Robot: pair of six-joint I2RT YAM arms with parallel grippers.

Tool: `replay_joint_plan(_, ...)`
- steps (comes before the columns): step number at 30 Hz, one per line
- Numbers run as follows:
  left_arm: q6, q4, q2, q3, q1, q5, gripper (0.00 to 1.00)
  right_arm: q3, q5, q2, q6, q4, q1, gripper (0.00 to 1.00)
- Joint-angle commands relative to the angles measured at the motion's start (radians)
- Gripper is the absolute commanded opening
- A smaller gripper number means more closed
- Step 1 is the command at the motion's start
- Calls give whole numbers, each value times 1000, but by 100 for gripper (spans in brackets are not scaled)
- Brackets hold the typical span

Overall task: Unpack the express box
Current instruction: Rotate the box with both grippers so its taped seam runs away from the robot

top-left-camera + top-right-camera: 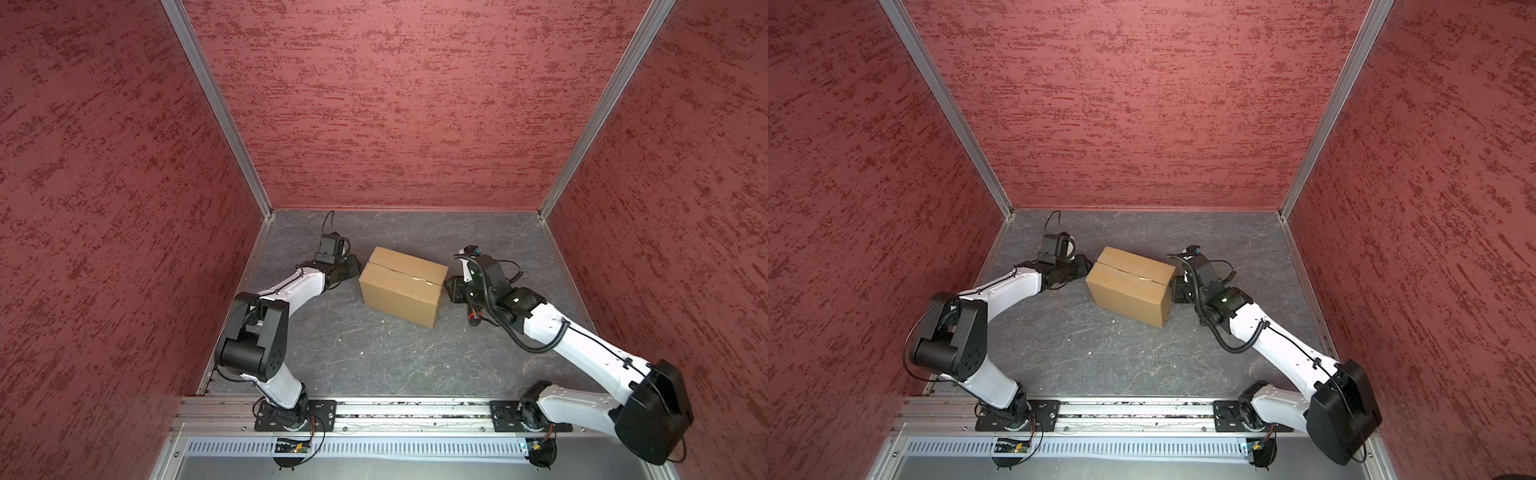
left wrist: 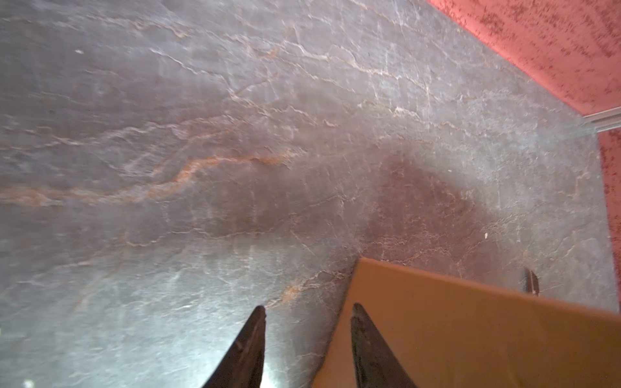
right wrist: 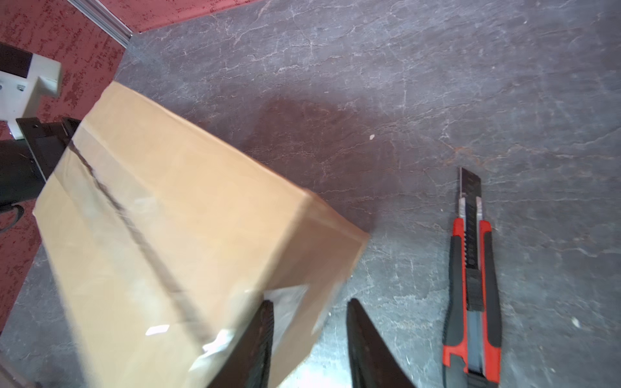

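While left hand (image 2: 308, 307) and right hand (image 3: 311, 301) stand open, oblong taped cardboard express box (image 1: 401, 286), veined tabletop (image 1: 374, 353).

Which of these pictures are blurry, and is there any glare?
In both top views the express box is crisp and evenly lit, casting only soft shadow. In the left wrist view the grey tabletop is soft, with white glare by the left hand. In the right wrist view the box is smeared, its tape glinting, yet the utility knife looks sharp.
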Motion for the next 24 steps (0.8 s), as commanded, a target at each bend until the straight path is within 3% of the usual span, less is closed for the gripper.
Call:
replay_joint_plan(1, 23, -15, -102, -26, 51, 29, 43, 93, 69, 35, -45, -89, -19, 39)
replay_joint_plan(10, 15, -164, -364, -135, 39, 6, 43, 250, 10, 194, -167, -83, -138, 39)
replay_joint_plan(18, -52, -370, -600, -226, -169, -121, 44, 454, -110, 453, -283, -52, -229, 40)
replay_joint_plan(24, -128, -340, -593, -288, -257, -136, 44, 549, -166, 597, -331, -19, -233, 40)
